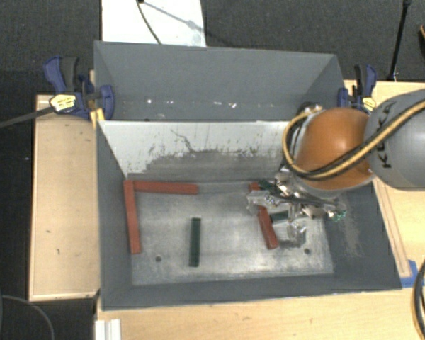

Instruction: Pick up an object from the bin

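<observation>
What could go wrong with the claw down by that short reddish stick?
The claw is low beside the short reddish-brown stick on the right of the grey metal bin, so it might push it aside instead of catching it. The stick lies flat on the floor, so it could slip out.

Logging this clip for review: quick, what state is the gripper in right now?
Gripper: cannot be told. It sits at the right side of the bin, next to a red-brown bar.
</observation>
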Motion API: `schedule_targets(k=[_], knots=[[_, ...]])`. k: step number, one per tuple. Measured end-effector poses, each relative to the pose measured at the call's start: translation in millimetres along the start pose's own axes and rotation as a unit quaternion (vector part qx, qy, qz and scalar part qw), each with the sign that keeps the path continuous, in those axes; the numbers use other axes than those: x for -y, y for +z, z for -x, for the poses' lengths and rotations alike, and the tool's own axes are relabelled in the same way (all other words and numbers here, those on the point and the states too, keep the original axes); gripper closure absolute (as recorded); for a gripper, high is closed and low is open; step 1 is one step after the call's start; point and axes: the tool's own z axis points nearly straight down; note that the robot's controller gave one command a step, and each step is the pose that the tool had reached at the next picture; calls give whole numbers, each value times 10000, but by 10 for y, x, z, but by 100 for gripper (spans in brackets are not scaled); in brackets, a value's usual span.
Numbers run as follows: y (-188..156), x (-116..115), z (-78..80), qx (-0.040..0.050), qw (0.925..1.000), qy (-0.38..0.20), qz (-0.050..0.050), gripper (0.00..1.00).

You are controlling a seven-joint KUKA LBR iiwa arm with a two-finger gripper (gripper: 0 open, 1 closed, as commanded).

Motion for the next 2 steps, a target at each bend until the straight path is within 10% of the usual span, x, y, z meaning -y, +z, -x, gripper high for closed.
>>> schedule_targets(k=[1,2], knots=[[-2,-12,9,3,10000,12,8,100],[-1448,-157,86,21,9999,-135,-14,100]])
